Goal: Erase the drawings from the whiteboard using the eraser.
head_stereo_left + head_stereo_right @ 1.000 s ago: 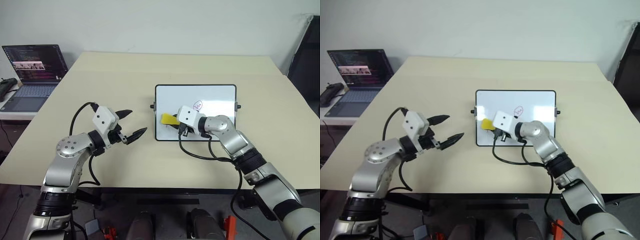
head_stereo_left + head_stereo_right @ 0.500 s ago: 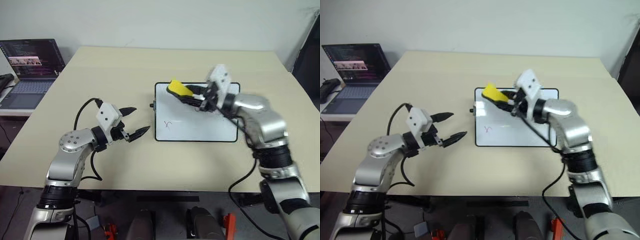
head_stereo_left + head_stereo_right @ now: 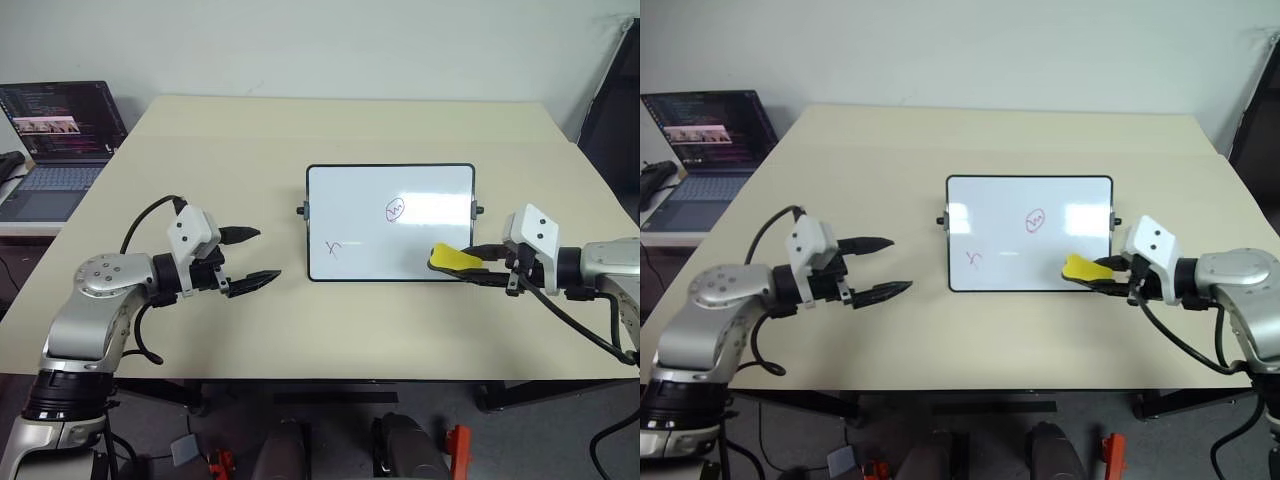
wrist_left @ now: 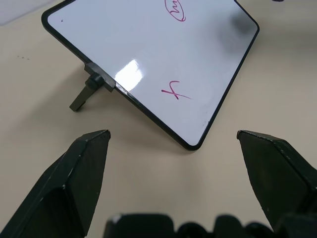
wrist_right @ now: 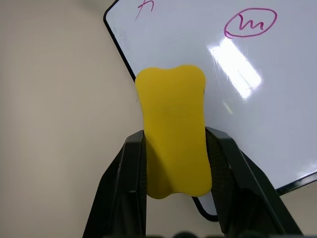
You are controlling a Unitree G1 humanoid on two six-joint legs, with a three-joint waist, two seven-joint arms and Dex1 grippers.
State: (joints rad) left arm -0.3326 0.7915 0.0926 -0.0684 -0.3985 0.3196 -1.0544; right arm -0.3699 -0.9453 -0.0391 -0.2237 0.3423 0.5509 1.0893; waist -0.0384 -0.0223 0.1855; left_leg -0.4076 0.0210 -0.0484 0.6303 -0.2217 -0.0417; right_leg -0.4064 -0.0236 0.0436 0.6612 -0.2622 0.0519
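The whiteboard (image 3: 390, 222) lies in the middle of the beige table. Two red drawings show on it: an oval-circled squiggle (image 3: 394, 210) right of centre and a small cross-like scribble (image 3: 334, 248) near its left near corner. My right gripper (image 3: 468, 267) is shut on the yellow eraser (image 3: 450, 259), which hangs at the board's near right corner. In the right wrist view the eraser (image 5: 173, 131) sits between both black fingers (image 5: 130, 171). My left gripper (image 3: 250, 256) stands open with nothing in it, left of the board, over bare table.
An open laptop (image 3: 60, 130) sits on a lower side table at the far left. A dark chair back (image 3: 612, 110) stands at the right edge. The table's near edge (image 3: 320, 378) runs just behind both arms.
My right gripper, still shut on the eraser, swung from the board's left part up over its far edge, then out to its near right corner. The left gripper stayed open and drifted slightly left.
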